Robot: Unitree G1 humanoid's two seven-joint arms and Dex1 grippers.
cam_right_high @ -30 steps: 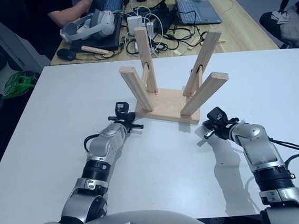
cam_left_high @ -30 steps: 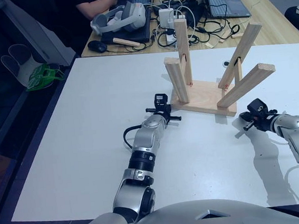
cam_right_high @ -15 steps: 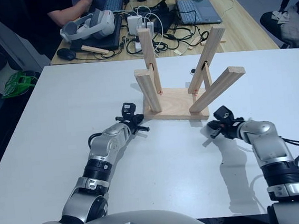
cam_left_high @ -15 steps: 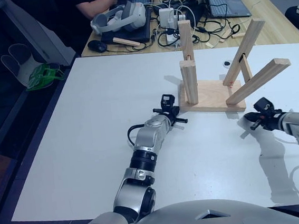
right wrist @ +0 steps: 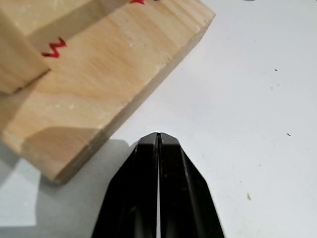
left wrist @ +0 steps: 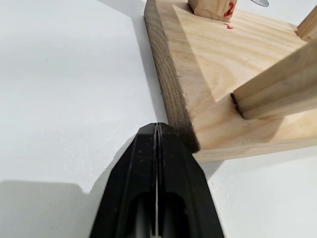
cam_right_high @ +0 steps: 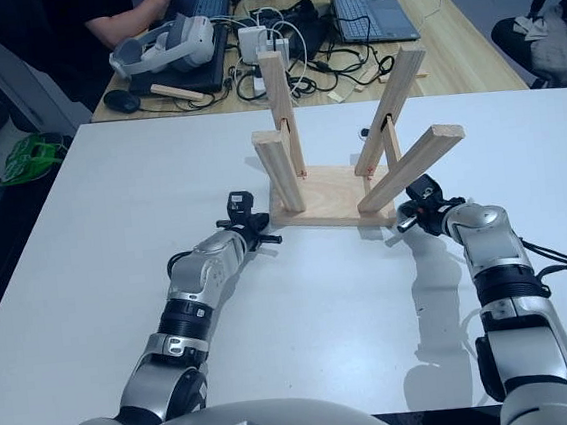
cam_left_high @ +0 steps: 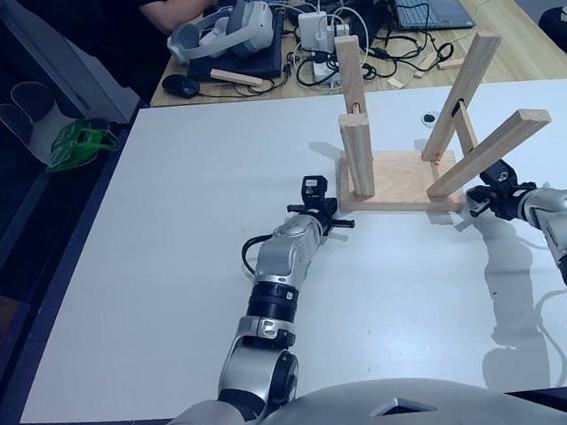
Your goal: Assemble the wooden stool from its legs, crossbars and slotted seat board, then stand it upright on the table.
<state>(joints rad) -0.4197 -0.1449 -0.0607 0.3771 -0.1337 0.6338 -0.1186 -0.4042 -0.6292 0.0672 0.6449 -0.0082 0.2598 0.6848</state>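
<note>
Jaws pressed flat together, gripping nothing, on left gripper (left wrist: 156, 128) and right gripper (right wrist: 157, 135); stool (cam_left_high: 396, 177) upside down toward far right of white table (cam_left_high: 166, 244), seat board (cam_right_high: 327, 196) flat, legs (cam_right_high: 280, 122) upward; left gripper just beside its near-left corner, right gripper beside near-right corner; bare tabletop stretches leftward and nearer; cluttered desk (cam_left_high: 509, 50) beyond far edge.

The left arm (cam_left_high: 272, 274) and right arm (cam_right_high: 490, 253) are rounded silver-grey shells joined by black ribbed rings. A black cable (cam_left_high: 246, 255) loops beside each forearm. The left gripper (left wrist: 156, 128) and right gripper (right wrist: 157, 136) are matte black, tapering bluntly.
</note>
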